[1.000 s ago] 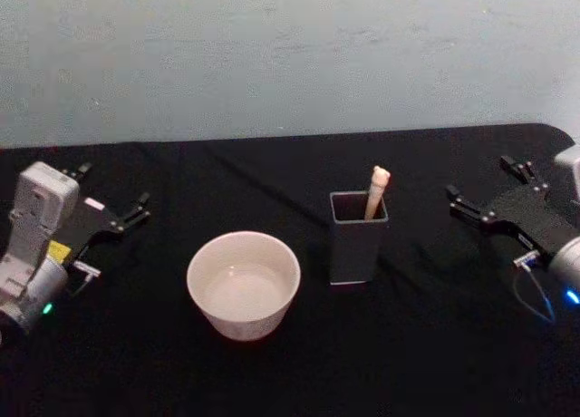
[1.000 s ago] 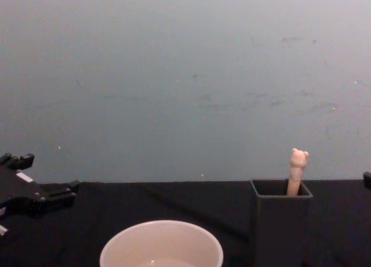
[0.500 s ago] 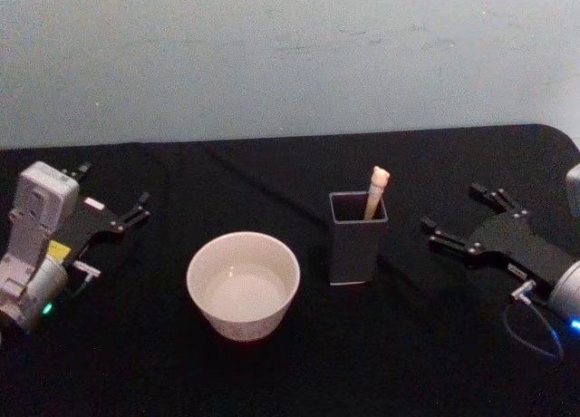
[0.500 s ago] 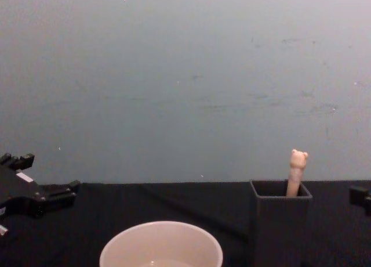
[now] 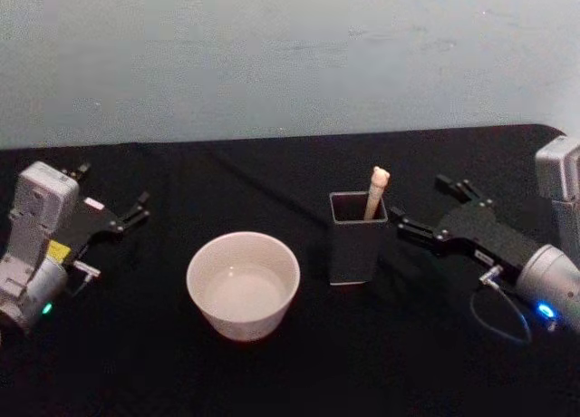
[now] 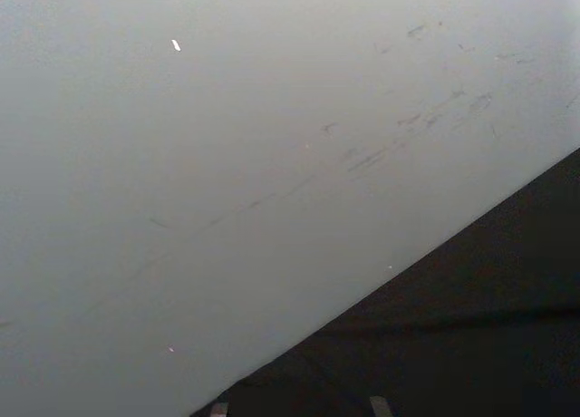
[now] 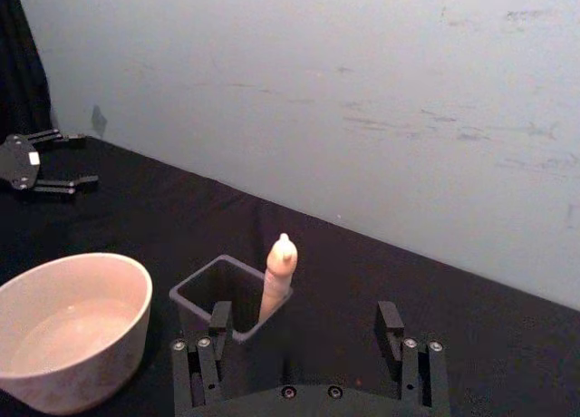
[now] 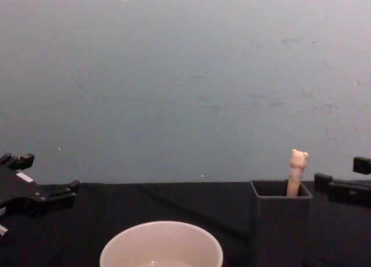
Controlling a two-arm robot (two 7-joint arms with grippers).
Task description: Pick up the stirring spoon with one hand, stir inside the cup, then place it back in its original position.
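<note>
The stirring spoon (image 5: 375,190) stands in the dark grey holder (image 5: 356,249), right of centre in the head view. The right end effector (image 5: 419,201), fingers apart, hovers just right of it. Centre both fingers around the exposed handle above the holder rim, close firmly, then lift straight up to avoid tipping the holder. Only the beige, bear-topped handle shows, leaning slightly. The cup (image 5: 243,286) sits lower left of the holder on the bench (image 5: 408,363). The left end effector (image 5: 113,186), fingers apart, is parked at mid-left.
</note>
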